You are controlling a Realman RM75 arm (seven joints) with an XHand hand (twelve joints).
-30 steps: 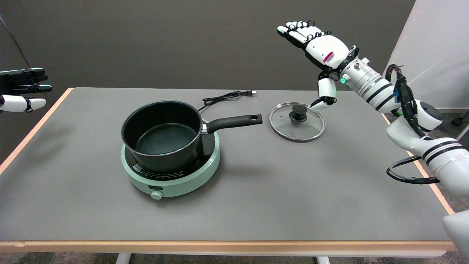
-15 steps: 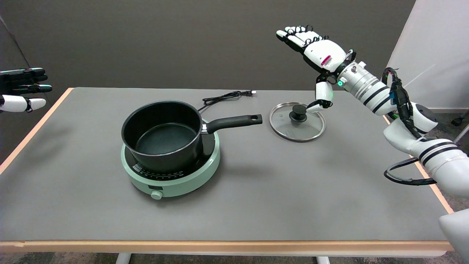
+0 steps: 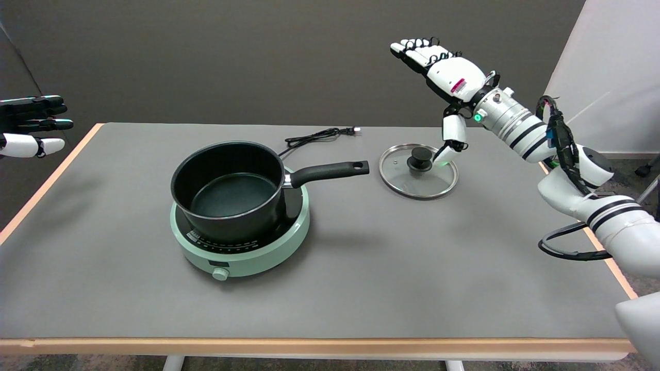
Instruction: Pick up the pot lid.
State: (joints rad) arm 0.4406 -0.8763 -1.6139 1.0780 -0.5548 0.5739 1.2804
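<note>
a: pot lid (image 3: 418, 171), glass, steel-rimmed, black knob (image 3: 419, 157) at centre; lay flat on the grey table (image 3: 361, 288), knob up, right of the pan handle (image 3: 330, 172) and apart from it; not lifted.

b: right hand (image 3: 447, 77), entry?

a: held nothing; fingers stretched out and apart, raised well above the lid and pointing up and to the far left; thumb (image 3: 449, 141) hung down alone, its tip low at the knob's right side; whether it touched knob or glass could not be told.

b: bearing of lid from hand?

a: below the palm and slightly left of the thumb; lid round, so no long axis; the knob was the only grip point, standing upright; right hand far nearer, left hand (image 3: 31, 126) idle in the air at far left.

b: requirement for the next move, as judged?

a: fingers would need to come down on the knob's far side, opposite the thumb, then close; a skewed pinch could tip or slide the glass.

b: other stock?

a: black saucepan (image 3: 229, 190) on green hotplate (image 3: 242, 247); loose cord (image 3: 314, 136) behind.
</note>
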